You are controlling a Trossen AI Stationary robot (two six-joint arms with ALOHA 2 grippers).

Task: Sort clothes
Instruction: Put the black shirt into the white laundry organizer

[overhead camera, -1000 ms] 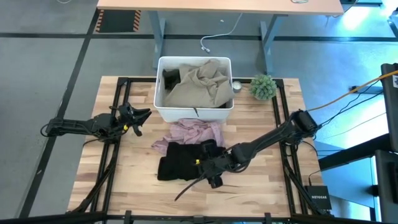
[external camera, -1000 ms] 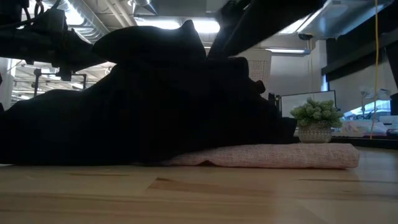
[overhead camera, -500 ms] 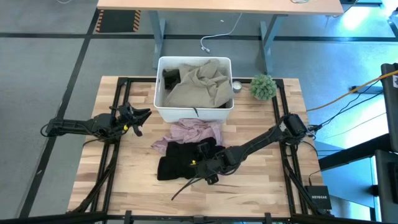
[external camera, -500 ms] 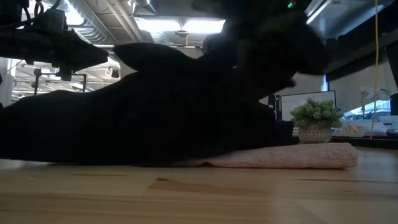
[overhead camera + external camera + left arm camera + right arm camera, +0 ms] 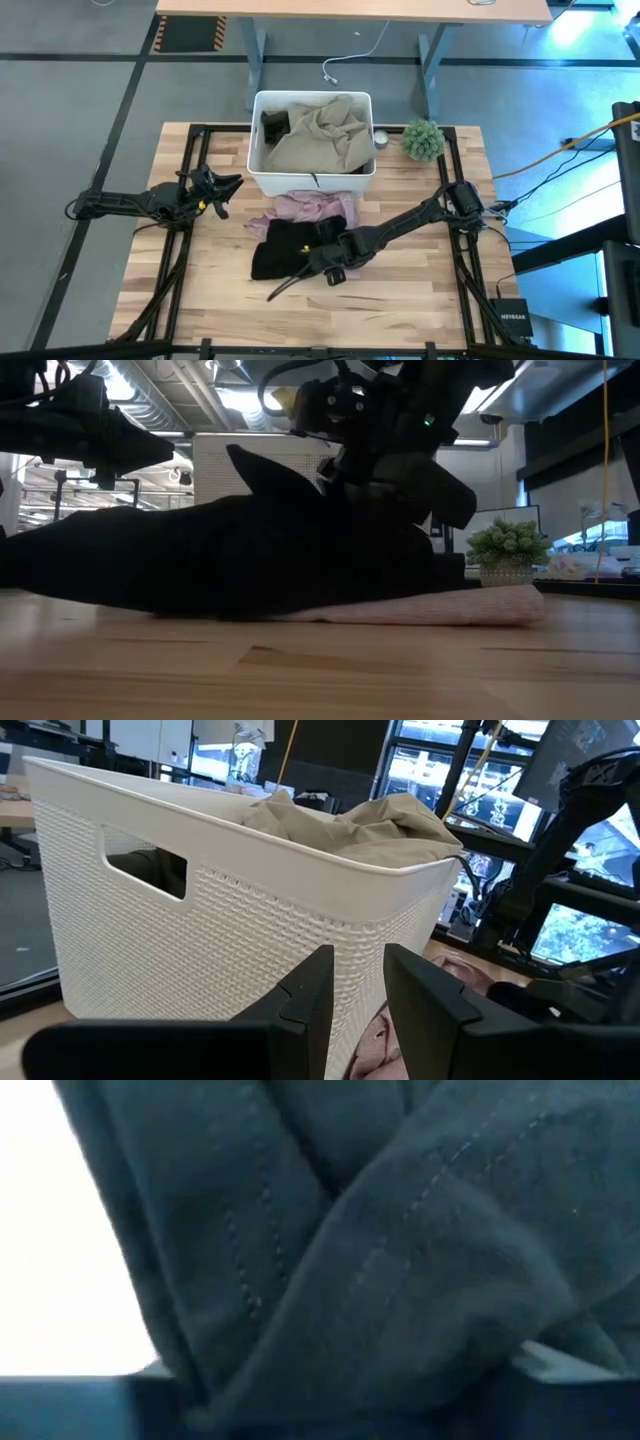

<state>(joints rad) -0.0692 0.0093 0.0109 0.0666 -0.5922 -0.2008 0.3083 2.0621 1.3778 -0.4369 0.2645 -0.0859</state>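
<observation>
A black garment (image 5: 283,250) lies on the table in front of a mottled pink garment (image 5: 305,208), partly on top of it; my right gripper's thin black cable (image 5: 285,285) trails toward the near edge. My right gripper (image 5: 328,262) is down on the black garment's right part, and dark cloth (image 5: 380,1280) fills its wrist view. A beige garment (image 5: 320,130) and a dark piece (image 5: 275,122) lie in the white tub (image 5: 262,178). My left gripper (image 5: 228,188) hovers open and empty left of the tub. My right gripper is on the black garment's right part (image 5: 318,250), coming slanting down from the table's right side. The gripper and bunched folds of cloth hide the place of contact. The garment rests on the table and on the pink garment (image 5: 440,605).
A small green plant (image 5: 423,138) stands at the far right beside the tub. Black frame rails (image 5: 180,260) run along the table's left and right sides. Bare wood shows at the near edge and on the left.
My right gripper has gone toward the table's left edge. The black garment has slid left with it and lies lower and flatter in the low view. The pink garment's right end has drawn in a little.
</observation>
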